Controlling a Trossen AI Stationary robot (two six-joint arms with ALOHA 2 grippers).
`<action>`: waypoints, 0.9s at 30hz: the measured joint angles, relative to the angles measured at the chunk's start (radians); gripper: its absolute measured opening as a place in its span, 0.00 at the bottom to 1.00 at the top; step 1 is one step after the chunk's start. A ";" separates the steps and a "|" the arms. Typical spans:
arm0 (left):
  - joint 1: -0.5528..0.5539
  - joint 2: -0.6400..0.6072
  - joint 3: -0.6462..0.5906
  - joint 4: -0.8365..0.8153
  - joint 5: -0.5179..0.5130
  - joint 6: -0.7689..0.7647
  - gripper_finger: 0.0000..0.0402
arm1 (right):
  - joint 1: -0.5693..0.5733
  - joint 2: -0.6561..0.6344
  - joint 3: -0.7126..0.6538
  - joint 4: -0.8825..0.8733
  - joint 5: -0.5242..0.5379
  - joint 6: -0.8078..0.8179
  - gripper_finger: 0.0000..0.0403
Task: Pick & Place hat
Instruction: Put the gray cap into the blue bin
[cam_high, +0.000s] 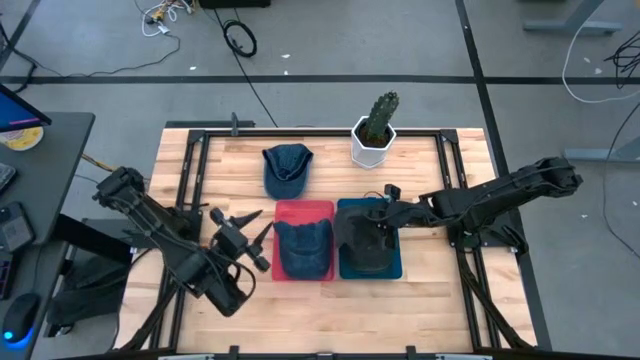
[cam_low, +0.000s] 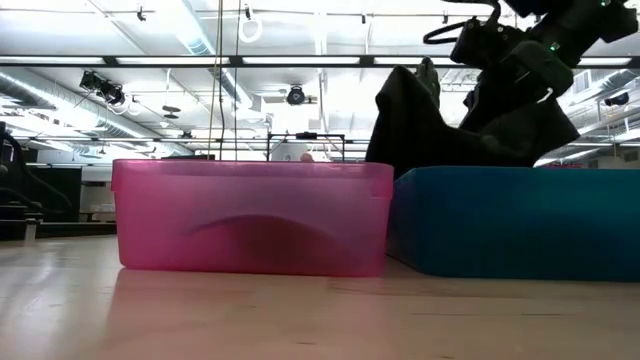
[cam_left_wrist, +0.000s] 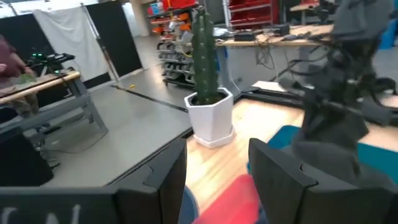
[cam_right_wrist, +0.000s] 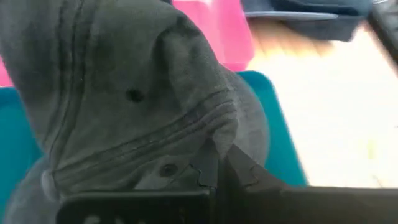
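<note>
Wooden tabletop (cam_high: 420, 290), with a teal bin (cam_high: 392, 266) as landmark just beside a pink bin (cam_high: 304, 210) already holding a blue hat. Over the teal bin, a dark grey hat (cam_high: 365, 243), crumpled, hanging down into it, directly below the right gripper (cam_high: 381, 216), jaws pinched shut on its fabric. Off past the pink bin, left gripper (cam_high: 262, 226), jaws apart, idle. Release likely next.

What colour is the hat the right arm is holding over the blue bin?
Dark grey. The hat shows best in the right wrist view, pinched in the right gripper.
</note>
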 joint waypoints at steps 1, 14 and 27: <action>-0.001 -0.006 -0.014 -0.002 -0.002 -0.007 0.44 | 0.000 -0.003 0.004 -0.002 0.028 0.000 0.00; -0.002 -0.032 -0.060 -0.003 -0.011 0.003 0.44 | 0.060 -0.069 0.061 -0.088 0.189 0.039 0.00; 0.013 -0.054 -0.060 -0.002 -0.019 0.014 0.44 | 0.039 0.046 0.061 -0.139 0.016 0.176 0.00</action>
